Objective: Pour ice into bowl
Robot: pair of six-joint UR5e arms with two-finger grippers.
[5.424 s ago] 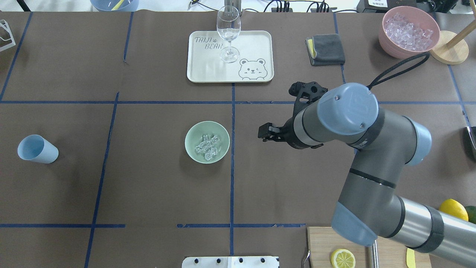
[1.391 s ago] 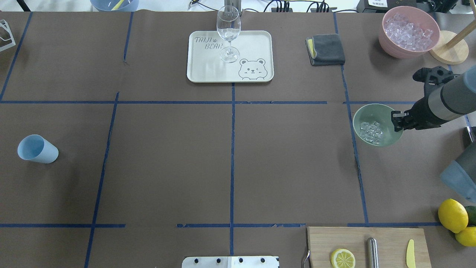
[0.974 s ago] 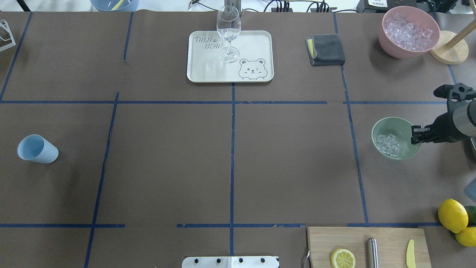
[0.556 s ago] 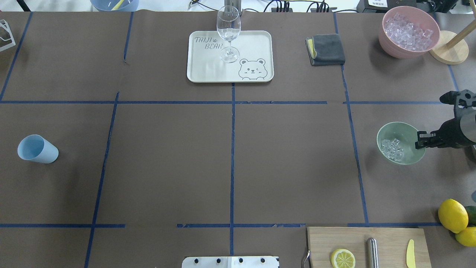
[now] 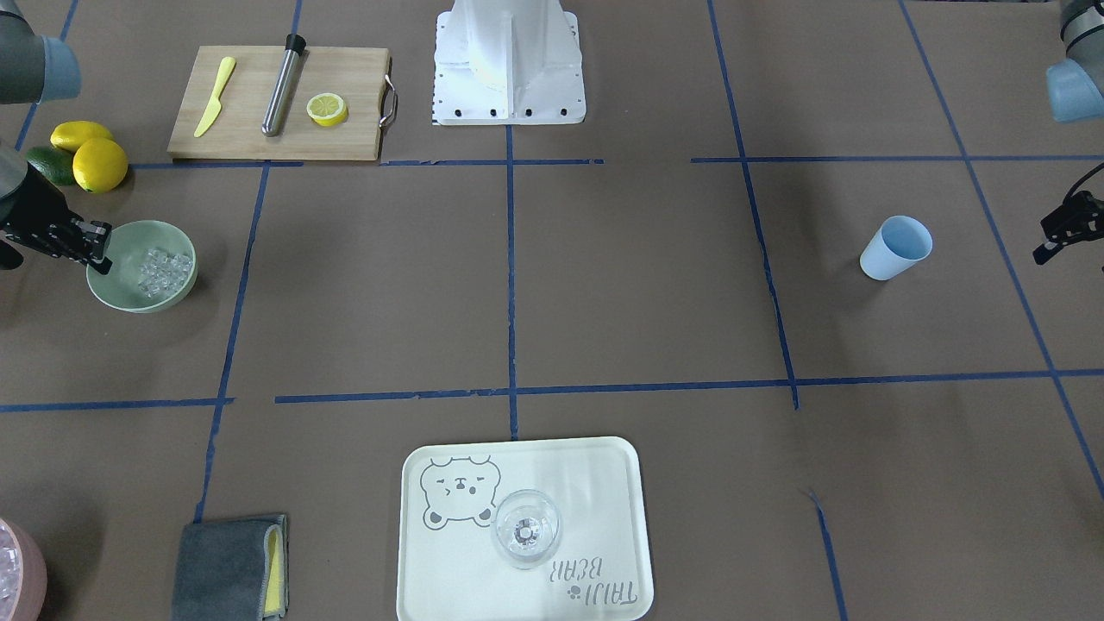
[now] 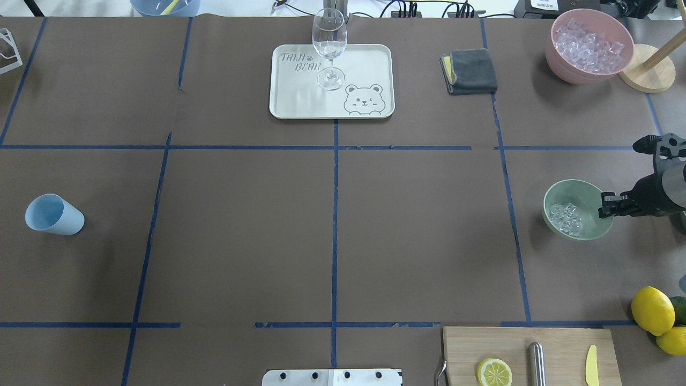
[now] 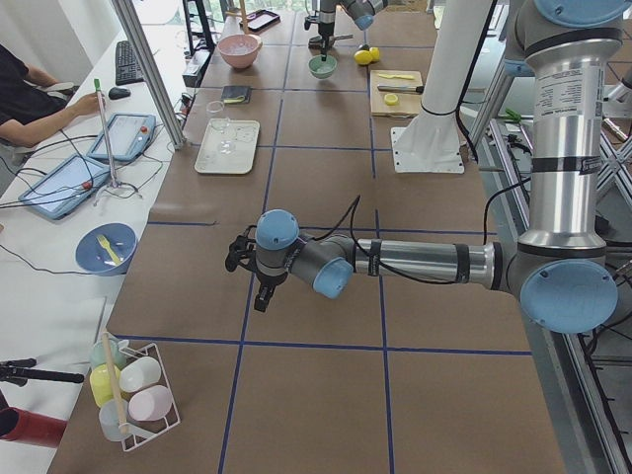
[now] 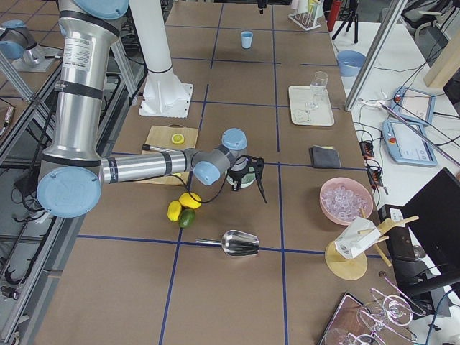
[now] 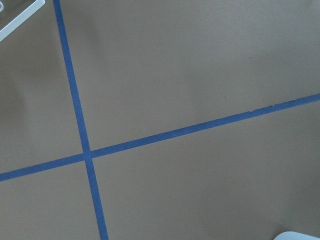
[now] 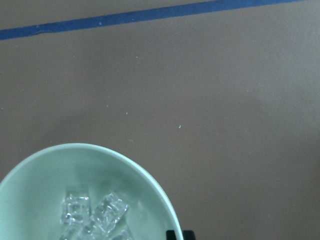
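The pale mint-green bowl is at the table's right side, and the ice lies heaped in its bottom. My right gripper is shut on the bowl's right rim. In the front-facing view the bowl with the ice is at the left, held by the right gripper. The right wrist view looks down at the bowl and ice. My left gripper hovers open and empty to the side of the blue cup.
A pink bowl full of ice stands at the back right beside a wooden stand. A wine glass stands on the bear tray, beside a grey cloth. Lemons, a cutting board and a metal scoop lie near the bowl.
The right gripper closed on the bowl at the table's centre and carried it to the right side. In the last half second it shifted only slightly toward the robot.
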